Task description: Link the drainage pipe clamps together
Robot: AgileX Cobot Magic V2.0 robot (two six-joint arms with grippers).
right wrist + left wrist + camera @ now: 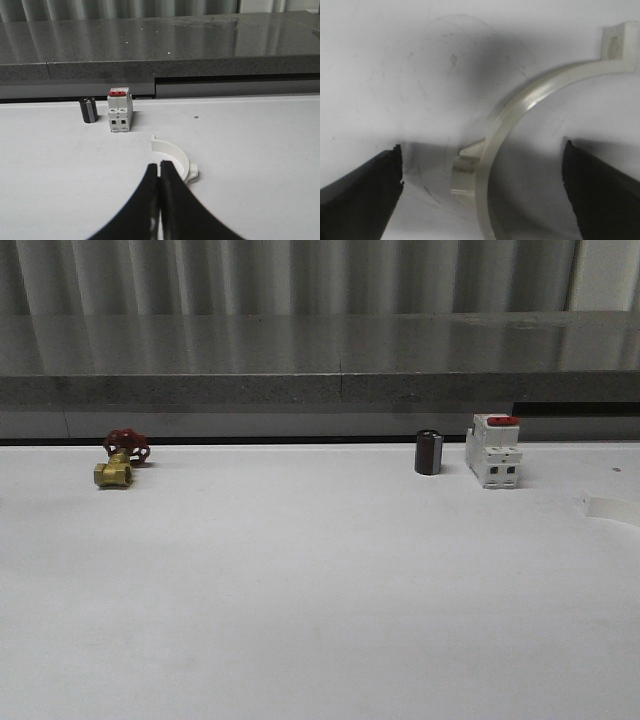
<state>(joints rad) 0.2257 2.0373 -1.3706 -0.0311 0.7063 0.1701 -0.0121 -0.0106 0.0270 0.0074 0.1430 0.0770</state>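
1. Clamp half-ring [520,107]: white plastic, smooth, faintly glossy.
2. Valve [113,474]: shiny brass, red handwheel [127,443].
3. Counter [320,590]: matt white.
4. Breaker [493,452]: white plastic.

Front and right wrist views both face the breaker [494,451] [120,110].

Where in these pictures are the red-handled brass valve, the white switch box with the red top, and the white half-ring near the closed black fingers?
brass valve [114,473], front view, on its brass body.
white switch box [493,461], front view, on its white front.
white half-ring [173,154], right wrist view, on its curved band.
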